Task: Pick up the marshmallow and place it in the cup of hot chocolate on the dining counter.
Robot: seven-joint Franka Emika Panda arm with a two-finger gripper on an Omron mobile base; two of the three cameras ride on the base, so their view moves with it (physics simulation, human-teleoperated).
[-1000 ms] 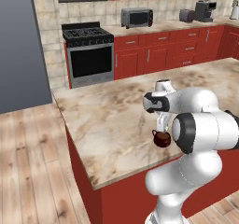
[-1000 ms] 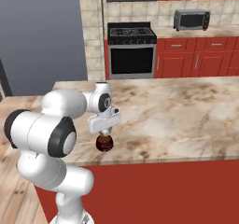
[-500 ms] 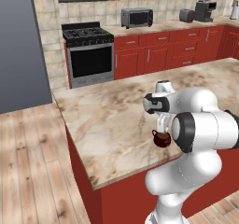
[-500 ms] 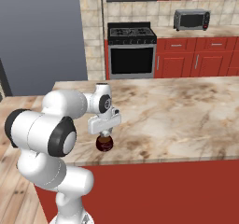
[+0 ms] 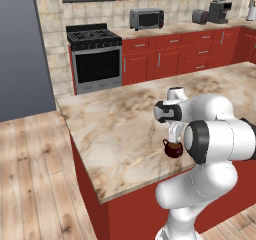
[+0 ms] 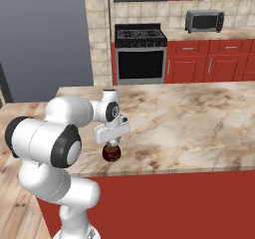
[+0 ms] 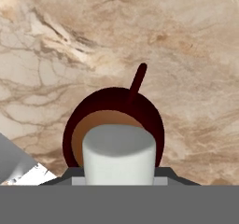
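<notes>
Marshmallow poised right over the mug, release about to count.

The fingers (image 7: 119, 183) are closed on the marshmallow (image 7: 119, 153), a stubby white lump sitting directly above the dark mug (image 7: 113, 125) of hot chocolate, which stands near the front edge of the marble bench (image 5: 115, 129). From the side, the hand (image 6: 112, 129) hangs just over the mug (image 6: 111, 152). The risks, as I judge them: if the soft lump sticks to one finger as they part, it could swing off centre, clip the rim and roll onto the bench. If the hand sinks lower, it could knock the mug, slop the drink, or nudge it toward the edge.
</notes>
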